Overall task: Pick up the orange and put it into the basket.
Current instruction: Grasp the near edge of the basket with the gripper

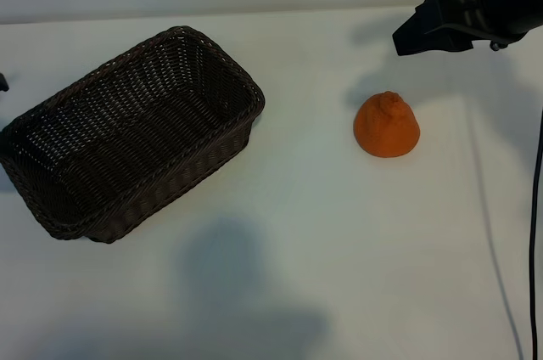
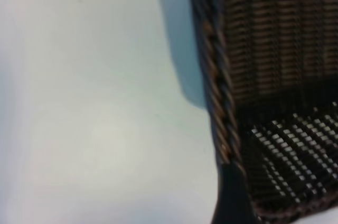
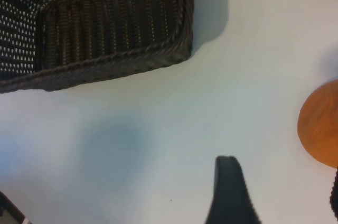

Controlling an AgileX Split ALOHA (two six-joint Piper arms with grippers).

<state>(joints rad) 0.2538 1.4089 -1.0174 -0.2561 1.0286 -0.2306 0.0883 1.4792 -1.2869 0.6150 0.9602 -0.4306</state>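
At the far left edge of the table (image 1: 322,233) only a dark sliver of the left arm shows. Its wrist camera sits close over the braided rim of the basket (image 1: 127,135), and one black fingertip (image 2: 229,197) shows against that rim; whether it touches the wicker is hard to tell from so close. Its jaws stand apart, with nothing seen between them.

The basket lies at an angle on the left half of the white table, dark brown and with nothing in it.

Well to the right of it, the orange (image 1: 387,126) sits on the table, knobbly top upward, apart from everything.

Above it, in the upper right corner, hangs the right gripper (image 1: 424,30), tilted down toward the fruit. Its fingers are spread open and hold nothing. A black cable (image 1: 536,233) runs down the right edge.
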